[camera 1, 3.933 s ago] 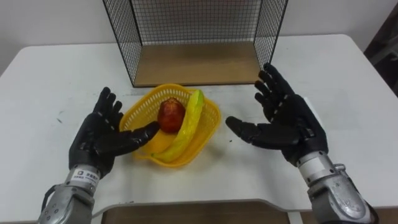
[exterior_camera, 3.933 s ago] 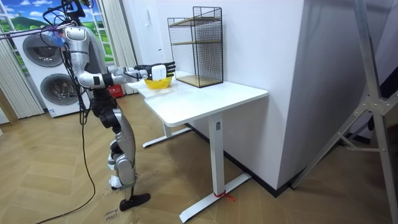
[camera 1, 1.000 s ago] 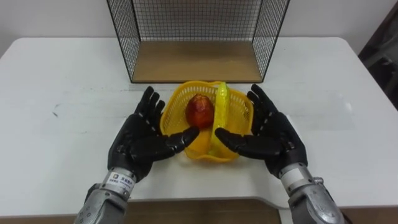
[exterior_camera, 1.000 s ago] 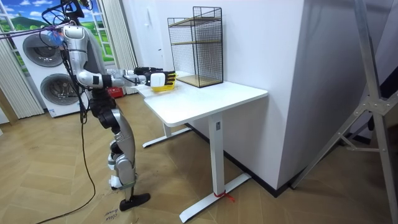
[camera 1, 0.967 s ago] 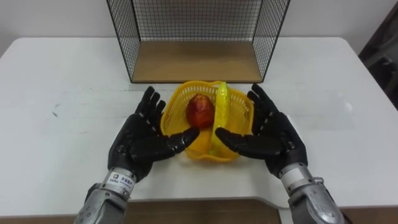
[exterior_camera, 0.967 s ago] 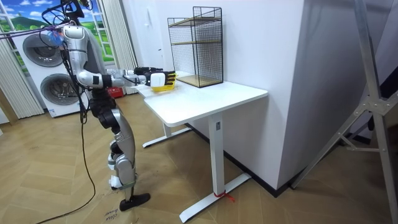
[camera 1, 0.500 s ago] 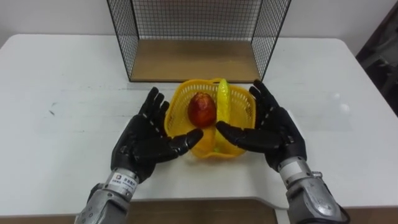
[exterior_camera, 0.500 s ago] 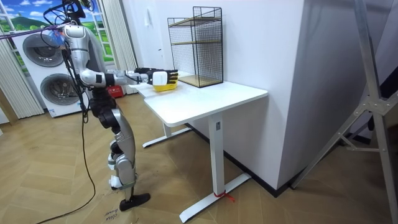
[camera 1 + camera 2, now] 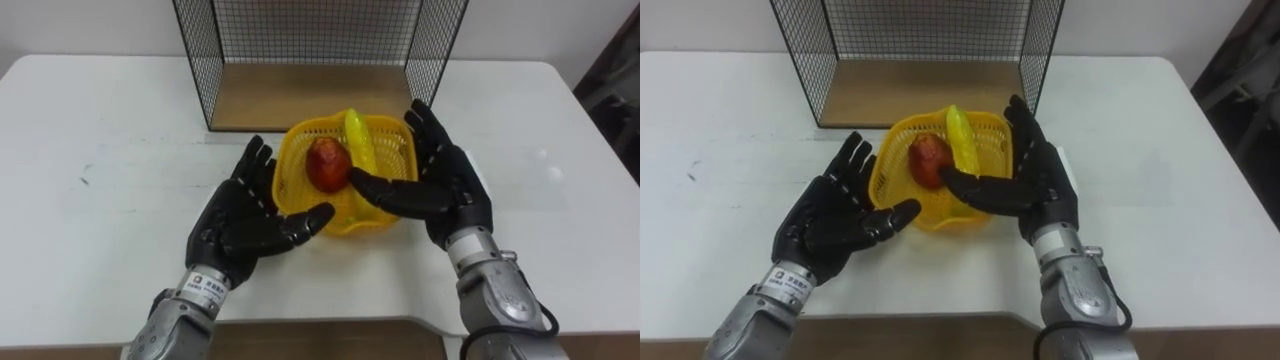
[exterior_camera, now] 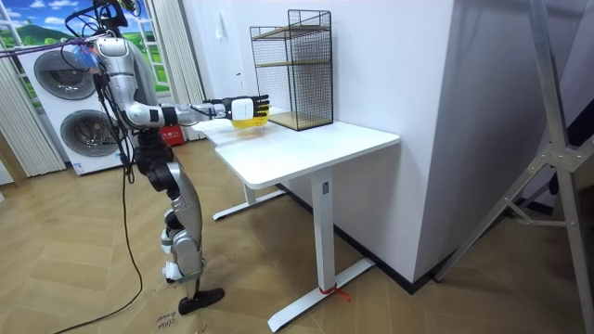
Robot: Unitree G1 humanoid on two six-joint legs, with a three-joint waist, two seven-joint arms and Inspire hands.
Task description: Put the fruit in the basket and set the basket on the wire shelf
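Basket (image 9: 388, 152) sits nearer the wire shelf (image 9: 310, 95) than half a second ago.
Left hand (image 9: 245, 225) and right hand (image 9: 450, 195), fingers straight, flank its sides (apple (image 9: 326, 165) and banana (image 9: 358, 145) inside).

The white table (image 9: 100, 150) is lit brightly and evenly from overhead. Soft, pale shadows are thrown on it just beneath the left hand (image 9: 240, 225) and the right hand (image 9: 445, 195). Small highlights are caught on the dark surfaces of both hands.
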